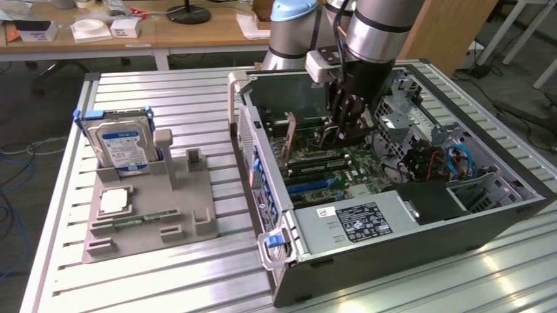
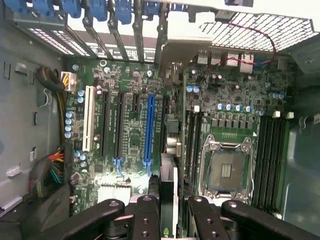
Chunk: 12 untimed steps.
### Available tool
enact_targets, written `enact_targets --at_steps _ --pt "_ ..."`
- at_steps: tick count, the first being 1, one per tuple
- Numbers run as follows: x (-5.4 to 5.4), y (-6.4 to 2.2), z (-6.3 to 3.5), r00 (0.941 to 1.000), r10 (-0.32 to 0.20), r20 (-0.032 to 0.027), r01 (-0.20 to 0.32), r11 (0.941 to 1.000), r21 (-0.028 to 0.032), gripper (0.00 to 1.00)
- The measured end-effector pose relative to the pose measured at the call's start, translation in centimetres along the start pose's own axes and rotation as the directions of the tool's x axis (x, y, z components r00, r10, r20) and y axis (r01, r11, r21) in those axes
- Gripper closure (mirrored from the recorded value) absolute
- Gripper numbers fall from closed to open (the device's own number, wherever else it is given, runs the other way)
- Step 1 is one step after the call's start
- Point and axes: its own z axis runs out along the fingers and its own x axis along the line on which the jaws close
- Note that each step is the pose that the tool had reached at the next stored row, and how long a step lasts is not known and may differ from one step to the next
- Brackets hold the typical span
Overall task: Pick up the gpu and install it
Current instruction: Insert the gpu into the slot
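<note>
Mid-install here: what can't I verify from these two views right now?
- Whether the gpu is seated: the wrist view looks down on it edge-on, so its own body hides its connector edge.
- The gpu's lower edge in the exterior view: the gripper and the arm stand in front of it.
- The hard drive label text: too small to read in the exterior view.

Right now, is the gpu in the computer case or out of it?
In. The gpu stands on edge in the gripper, over the motherboard; seated in a slot or not, I cannot tell.
</note>
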Motion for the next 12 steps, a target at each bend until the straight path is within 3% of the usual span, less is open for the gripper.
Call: enact_targets --at_steps 7,12 --pt "0.1 0.15 0.75 1.0 0.0 -0.0008 0.0 1.0 0.0004 0.73" --pt "0.2 0.15 1.21 0.9992 0.041 -0.0027 -0.041 0.9992 0.0066 0.73"
